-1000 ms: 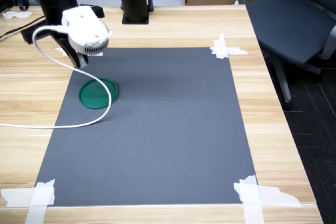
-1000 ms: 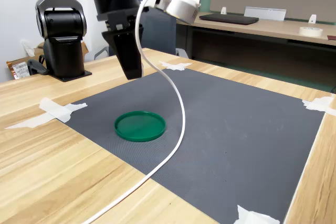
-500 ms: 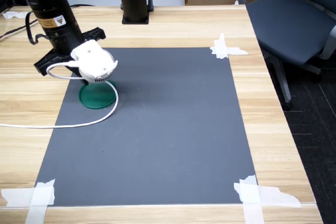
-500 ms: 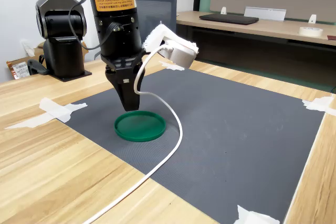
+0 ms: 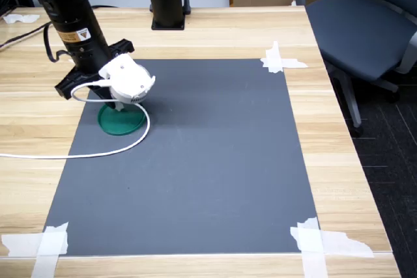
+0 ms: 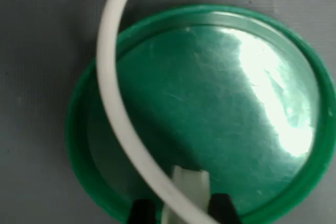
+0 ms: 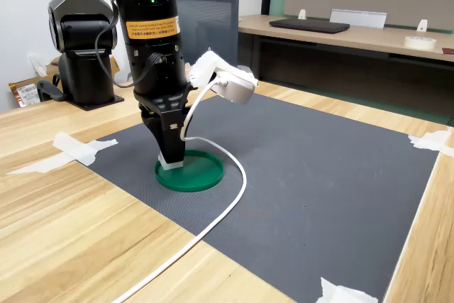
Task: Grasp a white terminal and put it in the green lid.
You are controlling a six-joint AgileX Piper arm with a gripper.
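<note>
Wrist view has the gripper (image 6: 181, 214) opening around the terminal (image 6: 186, 192), tips low over the lid (image 6: 220, 103) just inside its rim. A white cable (image 6: 118, 114) cuts across in front. Lid sits right under the tips on the mat (image 7: 319, 175).

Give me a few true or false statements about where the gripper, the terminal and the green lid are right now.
1. The gripper is down over the green lid. True.
2. The white terminal sits between the gripper's fingers. True.
3. The green lid lies on bare wood. False: it lies on the dark mat.
4. The white cable is unplugged and off the table. False: it trails across the mat and the wooden table.
5. The lid holds several terminals. False: only the one being released shows.
</note>
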